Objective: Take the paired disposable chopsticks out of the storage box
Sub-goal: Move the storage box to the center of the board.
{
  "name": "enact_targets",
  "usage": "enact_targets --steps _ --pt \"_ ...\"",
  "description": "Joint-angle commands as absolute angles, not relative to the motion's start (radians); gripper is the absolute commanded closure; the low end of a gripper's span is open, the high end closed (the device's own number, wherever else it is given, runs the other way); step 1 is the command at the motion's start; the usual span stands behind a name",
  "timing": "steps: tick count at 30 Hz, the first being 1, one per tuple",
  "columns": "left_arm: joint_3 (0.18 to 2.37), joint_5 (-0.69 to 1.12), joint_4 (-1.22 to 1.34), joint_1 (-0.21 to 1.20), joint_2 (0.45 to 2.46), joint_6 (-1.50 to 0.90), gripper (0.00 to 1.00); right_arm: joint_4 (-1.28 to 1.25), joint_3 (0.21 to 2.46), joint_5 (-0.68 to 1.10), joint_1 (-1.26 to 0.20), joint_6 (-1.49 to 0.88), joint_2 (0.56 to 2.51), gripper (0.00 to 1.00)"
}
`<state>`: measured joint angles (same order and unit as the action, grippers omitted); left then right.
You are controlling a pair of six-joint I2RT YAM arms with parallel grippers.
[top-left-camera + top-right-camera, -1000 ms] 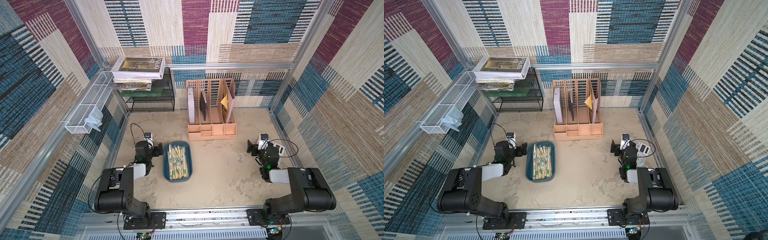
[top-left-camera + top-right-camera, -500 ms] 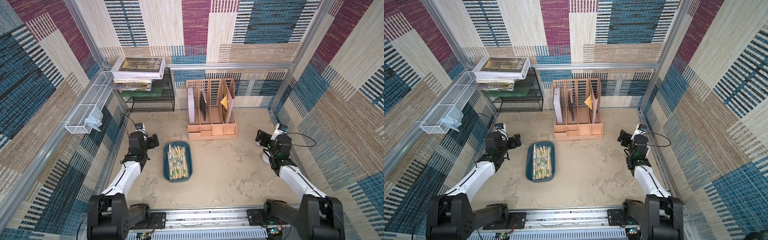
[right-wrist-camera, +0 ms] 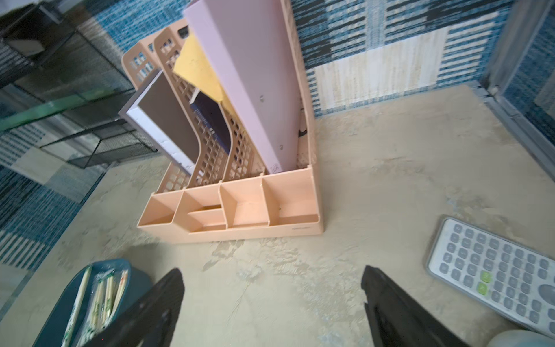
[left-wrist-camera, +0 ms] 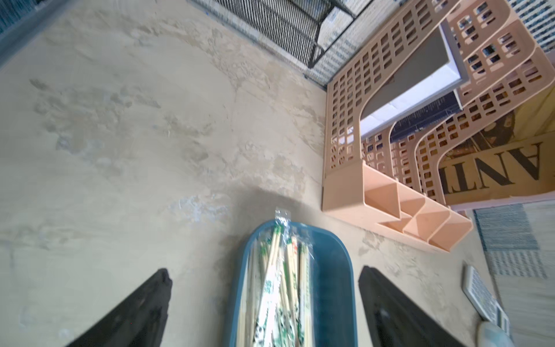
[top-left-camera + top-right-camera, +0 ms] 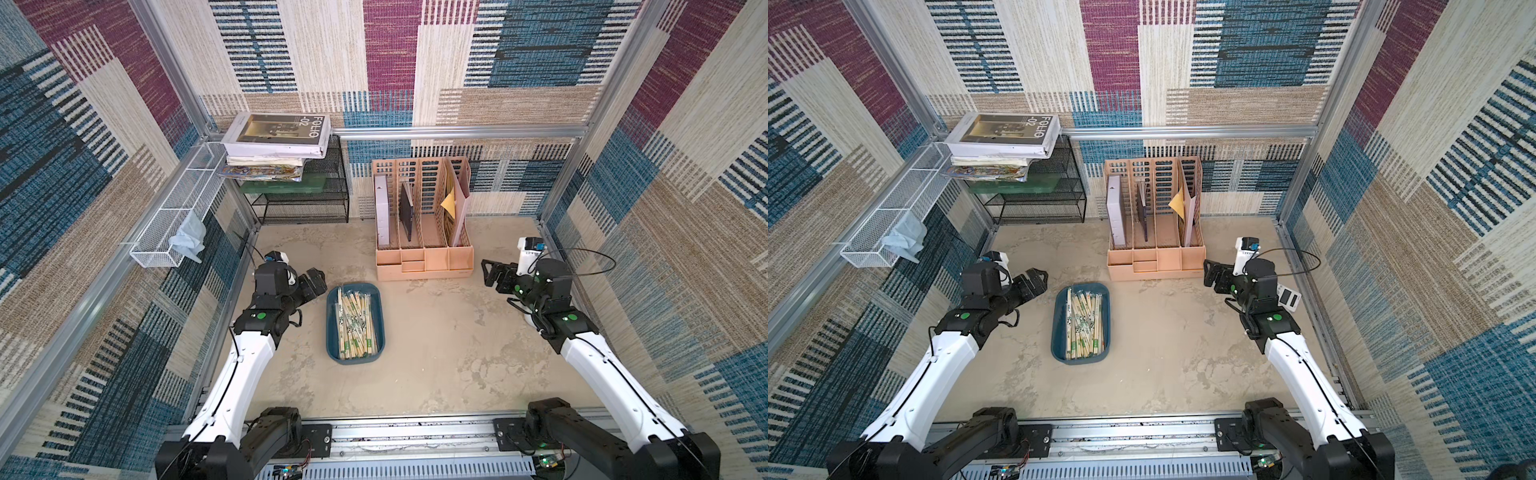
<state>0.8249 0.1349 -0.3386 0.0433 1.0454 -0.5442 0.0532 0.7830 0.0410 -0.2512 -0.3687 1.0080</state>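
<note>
The left end effector (image 5: 314, 281), jaws wide apart and empty, hangs just beside the far left corner of the storage box (image 5: 377, 303). A second ago its arm sat folded; it has since lifted and reached forward. The right end effector (image 5: 493, 272), equally spread and empty, has risen too, well apart from the box. The paired disposable chopsticks (image 5: 355, 324) all lie in the box on the desk (image 5: 436, 353), so this looks like the approach.
</note>
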Motion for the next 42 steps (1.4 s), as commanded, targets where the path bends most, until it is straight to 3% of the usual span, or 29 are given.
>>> enact_targets --steps 1,8,17,22,28,36,42 --pt "0.819 0.155 -0.410 0.080 1.026 -0.604 0.01 0.164 0.841 -0.008 -0.351 -0.350 1.043 0.04" --pt "0.827 0.109 -0.482 0.162 1.062 -0.609 0.01 0.237 1.009 -0.049 -0.613 -0.408 1.248 0.04" --pt "0.842 -0.089 -0.553 0.143 1.099 -0.668 0.01 0.283 1.225 -0.138 -0.844 -0.489 1.535 0.02" --pt "0.770 0.126 -0.364 0.127 1.147 -0.653 0.01 0.307 1.230 -0.155 -0.837 -0.512 1.559 0.03" --pt "0.670 0.237 -0.215 0.133 1.167 -0.659 0.01 0.304 1.139 -0.167 -0.765 -0.537 1.484 0.04" --pt "0.663 0.297 -0.124 0.179 1.248 -0.675 0.01 0.279 1.023 -0.128 -0.661 -0.549 1.374 0.04" --pt "0.715 0.283 -0.080 0.295 1.317 -0.694 0.01 0.270 0.962 -0.113 -0.612 -0.555 1.315 0.04"
